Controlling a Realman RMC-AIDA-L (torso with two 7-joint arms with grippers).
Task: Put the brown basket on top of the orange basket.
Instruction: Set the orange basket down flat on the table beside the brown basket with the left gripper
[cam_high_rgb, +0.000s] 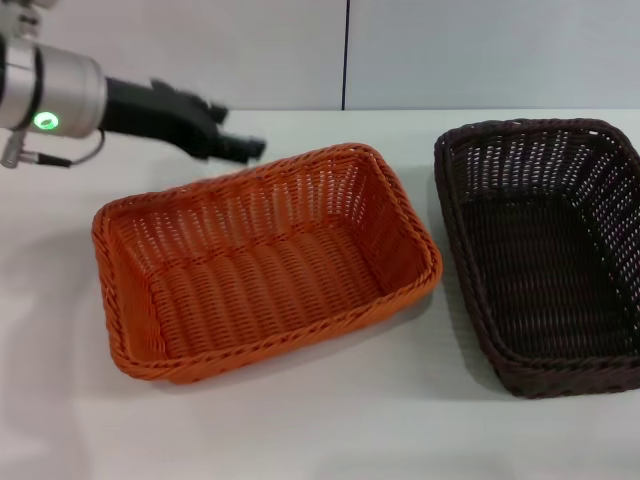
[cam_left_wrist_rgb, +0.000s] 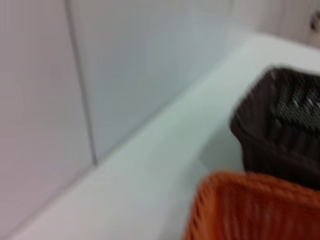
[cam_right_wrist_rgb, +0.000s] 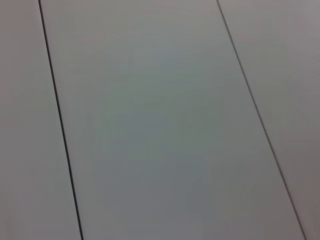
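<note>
Two baskets are sitting on the white surface (cam_high_rgb: 320, 430): one orange basket (cam_high_rgb: 262, 262) at the centre left of the frame and one brown basket (cam_high_rgb: 545, 255) at the right. One claw (cam_high_rgb: 235, 145) is showing at the upper left.

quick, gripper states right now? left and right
Left gripper: above the table behind the orange basket, holding nothing; open or shut cannot be told.
Right gripper: not in view.
</note>
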